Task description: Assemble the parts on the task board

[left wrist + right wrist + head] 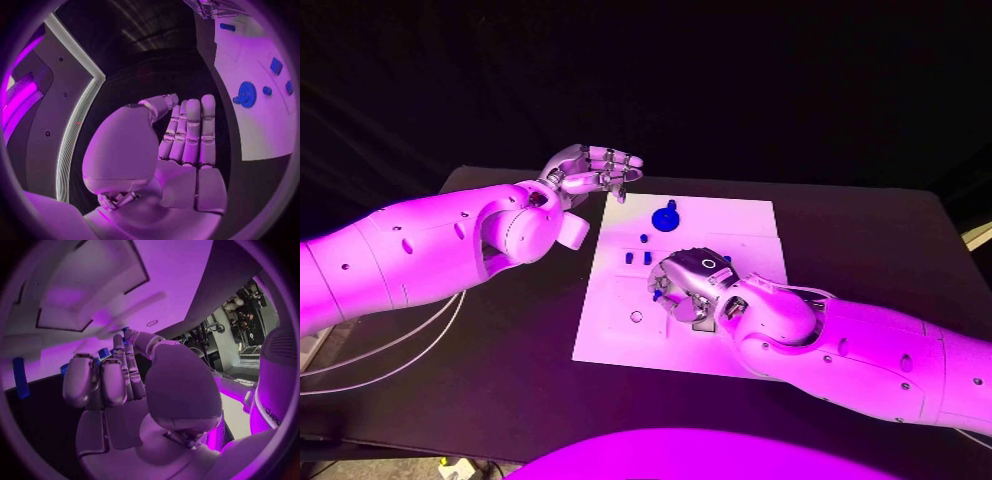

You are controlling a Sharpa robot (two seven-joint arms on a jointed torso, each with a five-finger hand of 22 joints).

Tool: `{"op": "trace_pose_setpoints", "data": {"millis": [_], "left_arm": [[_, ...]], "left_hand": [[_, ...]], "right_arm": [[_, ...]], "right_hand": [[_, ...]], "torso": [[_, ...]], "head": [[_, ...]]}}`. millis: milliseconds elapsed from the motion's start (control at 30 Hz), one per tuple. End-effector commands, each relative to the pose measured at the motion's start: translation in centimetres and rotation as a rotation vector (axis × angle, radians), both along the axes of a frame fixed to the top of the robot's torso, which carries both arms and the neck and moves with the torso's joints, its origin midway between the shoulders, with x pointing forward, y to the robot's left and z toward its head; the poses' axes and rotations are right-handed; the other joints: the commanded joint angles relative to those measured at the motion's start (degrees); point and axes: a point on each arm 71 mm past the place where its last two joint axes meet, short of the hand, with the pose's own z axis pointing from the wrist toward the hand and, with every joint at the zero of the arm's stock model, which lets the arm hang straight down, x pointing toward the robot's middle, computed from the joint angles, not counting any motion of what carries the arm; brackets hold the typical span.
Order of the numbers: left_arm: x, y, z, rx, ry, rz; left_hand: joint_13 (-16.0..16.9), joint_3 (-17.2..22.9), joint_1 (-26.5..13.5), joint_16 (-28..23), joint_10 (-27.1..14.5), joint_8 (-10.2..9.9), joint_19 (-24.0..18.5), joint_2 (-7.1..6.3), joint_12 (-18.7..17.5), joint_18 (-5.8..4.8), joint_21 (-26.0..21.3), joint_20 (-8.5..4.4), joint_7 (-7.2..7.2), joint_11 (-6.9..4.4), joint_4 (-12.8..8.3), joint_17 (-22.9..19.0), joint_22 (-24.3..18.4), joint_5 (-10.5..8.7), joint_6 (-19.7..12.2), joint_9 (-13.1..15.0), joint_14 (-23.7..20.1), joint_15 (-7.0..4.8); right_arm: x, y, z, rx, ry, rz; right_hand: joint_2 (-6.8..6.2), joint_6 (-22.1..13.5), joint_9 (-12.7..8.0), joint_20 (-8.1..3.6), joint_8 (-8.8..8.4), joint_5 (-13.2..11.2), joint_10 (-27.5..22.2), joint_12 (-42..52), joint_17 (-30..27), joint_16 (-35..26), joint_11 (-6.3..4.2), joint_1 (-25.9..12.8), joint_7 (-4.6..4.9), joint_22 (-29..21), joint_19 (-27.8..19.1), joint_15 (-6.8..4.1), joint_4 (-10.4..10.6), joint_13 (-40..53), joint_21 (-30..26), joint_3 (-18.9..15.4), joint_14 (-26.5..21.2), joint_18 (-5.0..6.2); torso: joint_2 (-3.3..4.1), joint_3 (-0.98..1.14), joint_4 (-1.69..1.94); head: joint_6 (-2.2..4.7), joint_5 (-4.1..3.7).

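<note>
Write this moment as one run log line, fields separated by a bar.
left hand: off board, holds nothing | right hand: over task board, grasp unclear | round blue part: on board, untouched

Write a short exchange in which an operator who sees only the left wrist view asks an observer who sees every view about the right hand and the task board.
Operator: I see the left hand, holding nothing, and one side of the task board. Where is the right hand?
Observer: In the head view it is over the middle of the task board, with the back of the hand facing up.
Operator: Does it hold a part?
Observer: A small blue part shows at its fingertips. I cannot tell whether it is gripped.
</note>
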Motion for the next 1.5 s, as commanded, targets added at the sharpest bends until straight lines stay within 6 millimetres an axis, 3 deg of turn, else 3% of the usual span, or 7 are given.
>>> {"op": "trace_pose_setpoints", "data": {"millis": [33, 567, 667, 767, 1100, 1400, 1500], "left_arm": [[0.0, -0.1, 0.1, -0.002, -0.001, -0.007], [0.0, -0.1, 0.1, 0.001, 0.003, -0.009], [0.0, -0.1, 0.1, 0.002, 0.004, -0.008], [0.0, -0.1, 0.0, 0.002, 0.006, -0.009], [0.0, 0.1, 0.0, 0.005, 0.012, -0.010], [0.0, 0.2, 0.0, 0.006, 0.015, -0.011], [0.0, 0.3, -0.1, 0.006, 0.015, -0.012]], "left_hand": [[0.9, -1.9, -0.5, -0.8, -1.1, 0.8, -0.8, 0.54, 0.8, 0.37, -0.9, -0.09, 0.13, 0.05, 0.4, -0.7, -0.6, 0.20, -0.3, -0.5, -0.6, -0.02], [0.9, -2.0, -0.5, -0.8, -1.2, 0.9, -0.8, 0.54, 0.8, 0.37, -1.0, -0.08, 0.15, 0.07, 0.4, -0.7, -0.6, 0.20, -0.4, -0.5, -0.6, -0.01], [0.9, -2.0, -0.5, -0.8, -1.3, 0.9, -0.8, 0.54, 0.8, 0.37, -1.0, -0.07, 0.15, 0.08, 0.4, -0.7, -0.7, 0.20, -0.4, -0.5, -0.6, 0.00], [0.9, -2.0, -0.5, -0.8, -1.3, 0.9, -0.8, 0.54, 0.8, 0.37, -1.0, -0.07, 0.15, 0.09, 0.4, -0.7, -0.7, 0.20, -0.4, -0.5, -0.7, 0.00], [0.9, -2.1, -0.5, -0.8, -1.6, 0.9, -0.8, 0.52, 0.8, 0.36, -1.1, -0.05, 0.18, 0.13, 0.4, -0.8, -0.7, 0.21, -0.5, -0.5, -0.8, 0.04], [0.9, -2.0, -0.4, -0.8, -1.6, 1.0, -0.8, 0.55, 0.8, 0.37, -1.1, -0.05, 0.19, 0.14, 0.4, -0.8, -0.7, 0.21, -0.6, -0.5, -0.8, 0.04], [0.9, -2.0, -0.4, -0.8, -1.7, 1.0, -0.8, 0.60, 0.9, 0.37, -1.1, -0.04, 0.20, 0.15, 0.4, -0.8, -0.8, 0.22, -0.6, -0.5, -0.8, 0.05]], "right_arm": [[-0.3, 0.2, -0.5, -0.034, 0.022, 0.019], [-0.5, 0.5, -0.6, -0.037, 0.031, 0.023], [-0.4, 0.3, -0.5, -0.016, 0.028, 0.012], [-0.3, 0.0, -0.4, -0.002, 0.023, 0.005], [-0.7, -1.7, 0.5, 0.017, 0.008, -0.013], [-0.1, -5.0, 3.1, 0.022, -0.034, -0.065], [1.0, -6.7, 4.7, 0.022, -0.056, -0.103]], "right_hand": [[2.82, 0.3, 1.6, -0.10, 1.86, 0.7, 3.1, 0.9, 0.1, 0.5, -1.22, -0.3, 0.15, 0.8, 1.0, -0.61, -1.0, 1.6, 1.1, 3.1, 2.5, -1.34], [2.67, -1.1, 1.7, 0.15, 1.32, 0.7, 1.6, -0.3, -0.5, 0.3, -0.65, -1.3, 0.71, 0.0, 0.5, -0.17, -1.0, 1.4, 0.3, 3.1, 2.3, -1.15], [-0.21, -6.1, 0.9, 1.57, -1.68, 0.6, -6.6, -0.6, -3.7, -1.7, 1.34, -4.4, 2.01, -6.8, -3.2, 1.56, 0.2, -0.5, -5.8, 1.6, 1.2, 0.27], [-1.73, -8.1, 0.4, 2.35, -3.10, 0.5, -11.9, -0.3, -8.4, -5.1, 2.04, -4.5, 2.34, -12.8, -6.3, 2.11, 0.3, -1.4, -11.6, -0.2, -0.7, 1.58], [-0.59, -9.6, -0.8, 2.82, -5.92, 1.0, -17.8, 2.0, -14.0, -7.8, 2.54, 0.4, 1.52, -18.9, -7.6, 2.50, 2.6, -1.2, -18.6, -12.2, -2.2, 2.61], [0.01, -7.8, -1.1, 2.48, -5.86, 1.0, -16.4, 3.8, -11.1, -5.0, 2.06, 1.6, 1.53, -14.8, -5.0, 2.10, 3.8, -1.1, -15.0, -12.6, -0.6, 1.79], [-0.06, -7.6, -1.2, 2.37, -5.97, 1.0, -16.0, 4.2, -9.7, -3.8, 1.95, 1.6, 1.55, -13.4, -4.2, 2.00, 4.1, -1.1, -13.7, -12.3, -0.1, 1.50]], "torso": [[0.03, 0.02, -0.04], [-0.01, 0.01, 0.02], [-0.02, 0.01, -0.04], [-0.01, 0.03, -0.05], [-0.07, 0.06, -0.12], [-0.07, 0.14, -0.34], [-0.11, 0.15, -0.36]], "head": [[-0.08, 0.03], [-0.23, -0.06], [-0.17, -0.03], [-0.07, -0.08], [0.42, -0.16], [1.13, -0.89], [1.69, -1.70]]}}
